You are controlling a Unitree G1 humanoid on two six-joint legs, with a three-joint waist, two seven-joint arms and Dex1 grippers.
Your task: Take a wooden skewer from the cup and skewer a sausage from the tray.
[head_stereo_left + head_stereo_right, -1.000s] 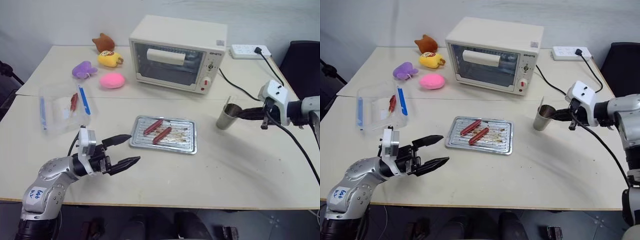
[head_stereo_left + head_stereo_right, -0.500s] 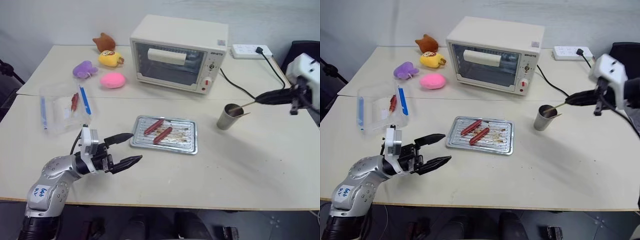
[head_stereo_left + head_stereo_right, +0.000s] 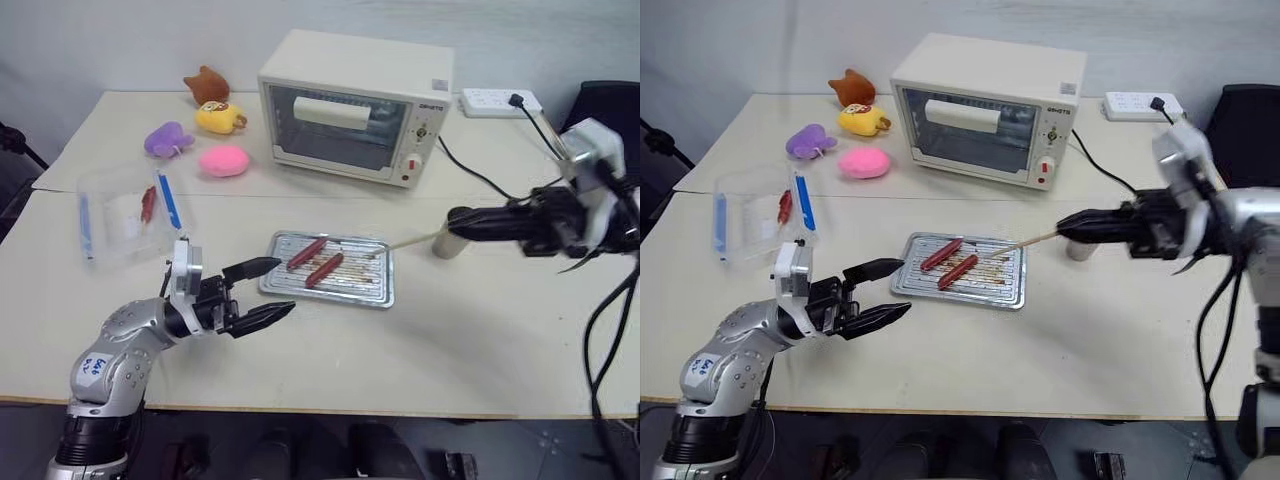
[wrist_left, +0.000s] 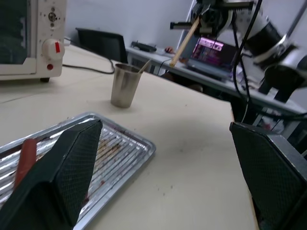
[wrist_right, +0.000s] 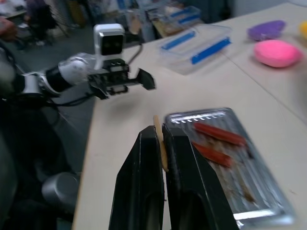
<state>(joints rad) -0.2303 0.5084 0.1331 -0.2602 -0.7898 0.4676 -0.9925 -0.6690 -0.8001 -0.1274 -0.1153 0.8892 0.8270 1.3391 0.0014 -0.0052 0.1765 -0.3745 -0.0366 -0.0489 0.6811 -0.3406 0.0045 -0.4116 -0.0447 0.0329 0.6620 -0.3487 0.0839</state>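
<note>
Your right gripper [image 3: 1068, 228] clamps the skewer [image 3: 1025, 241] over the tray [image 3: 1006, 292] at three o'clock (left gripper [image 3: 892, 290] spread, empty).

The tray [image 3: 330, 270] lies near the middle of the surface [image 3: 480, 340], with two sausages [image 3: 316, 261] side by side on its left half. Behind the tray stands a toaster oven [image 3: 352, 108]; a power strip [image 3: 500, 101] lies to the oven's right at the back edge. Left of the oven sit four soft toys [image 3: 205, 125]. A plastic box [image 3: 125, 215] lies on the left, well apart from the tray. The cup [image 4: 125, 85] stands right of the tray. The right hand [image 3: 1072, 226] is above the surface in front of the cup, its wooden skewer [image 3: 1025, 241] reaching over the tray's right end. The left hand [image 3: 270, 290] is just left of the tray.
</note>
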